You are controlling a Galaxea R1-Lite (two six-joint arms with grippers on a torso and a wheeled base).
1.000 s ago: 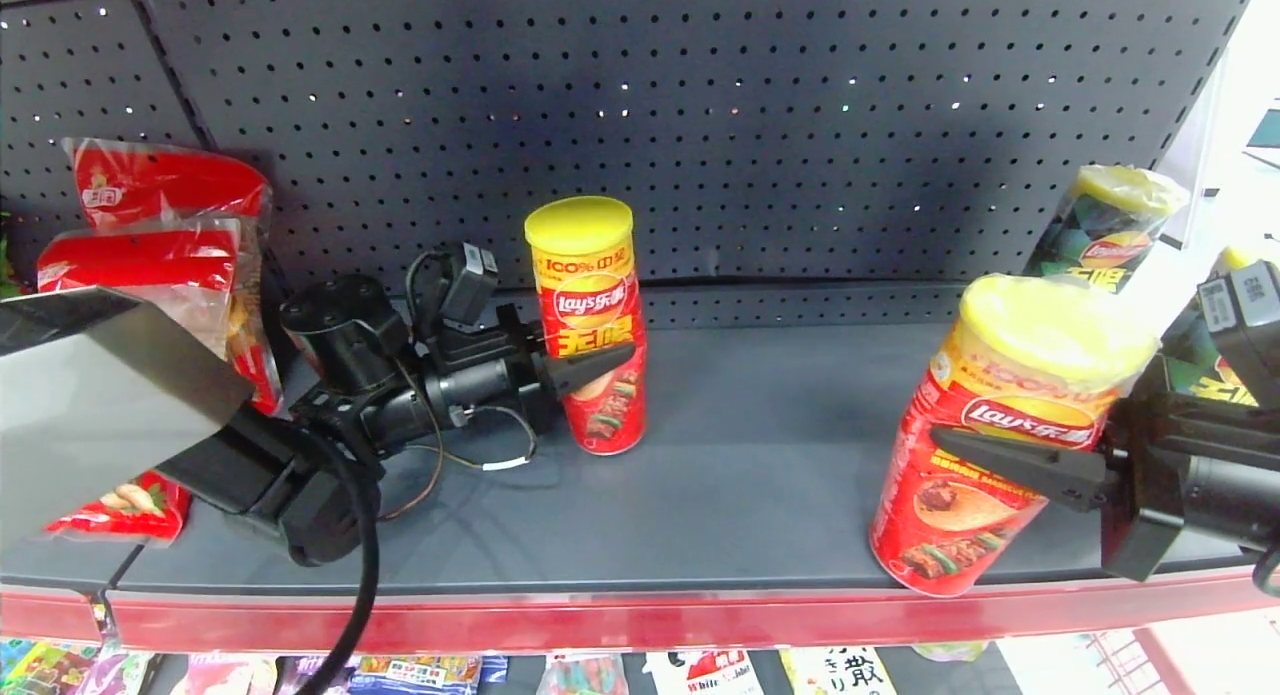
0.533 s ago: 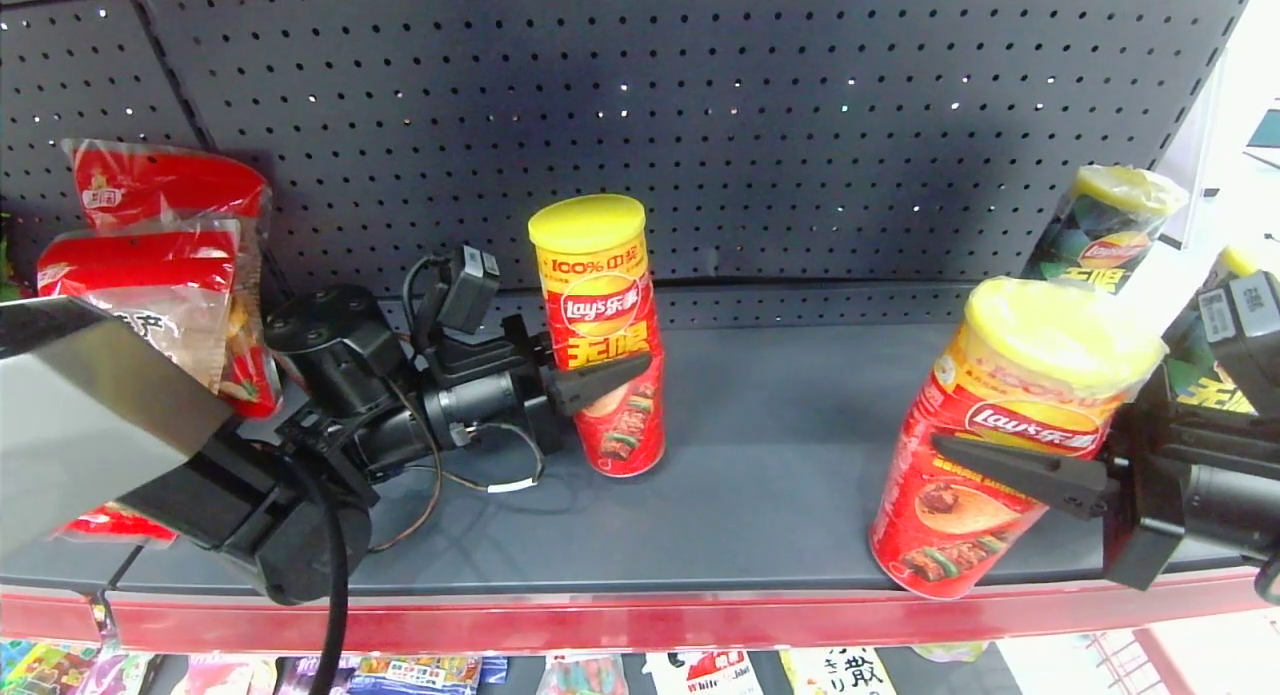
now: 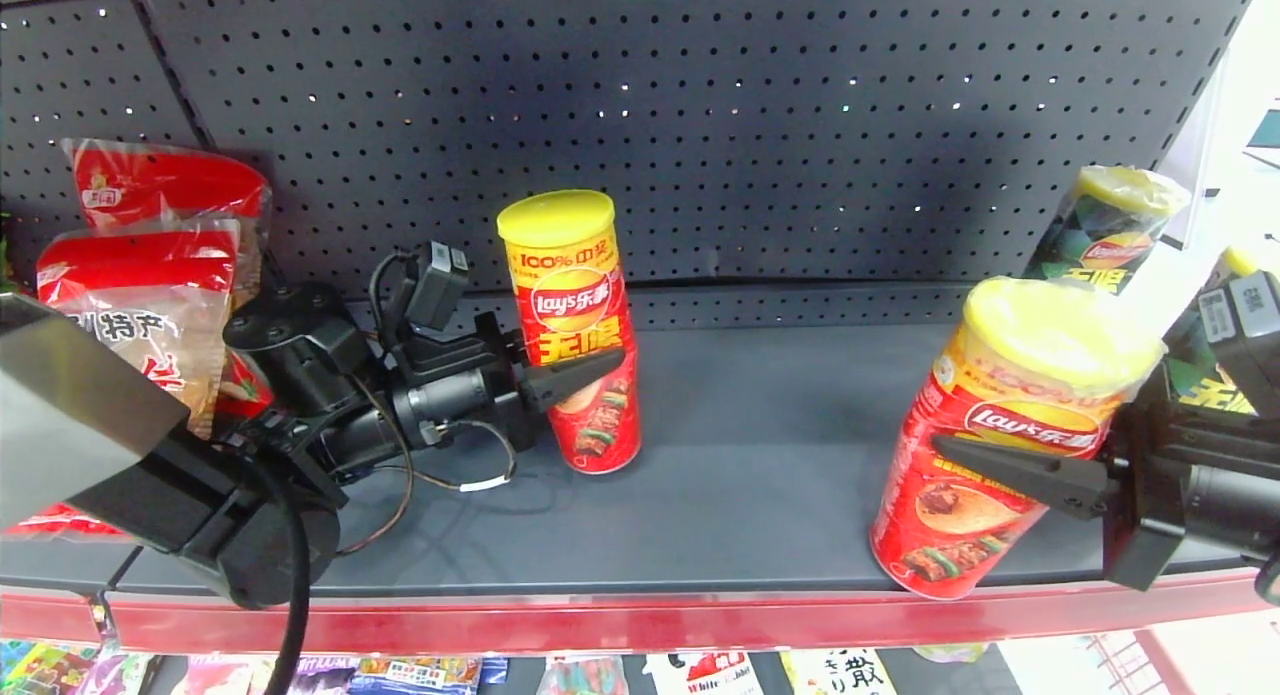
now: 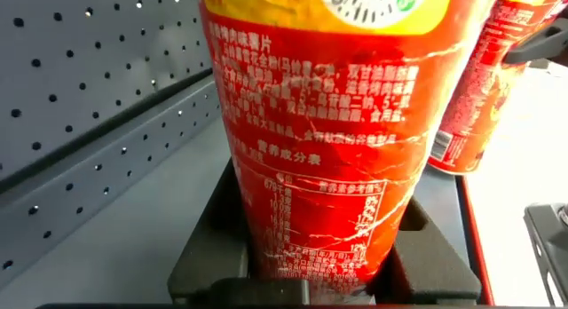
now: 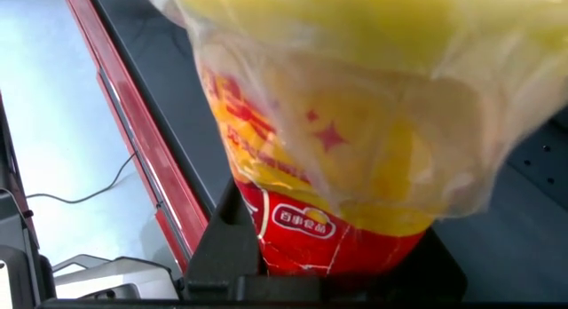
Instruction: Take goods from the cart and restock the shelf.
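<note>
Head view: left pincer clamps middle can, right pincer clamps wrapped can

Shelf layout, left to right
Snack bags far left, middle can in front of the pegboard, right can at the front lip.

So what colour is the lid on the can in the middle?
The lid is yellow, clearest in the head view.
</note>
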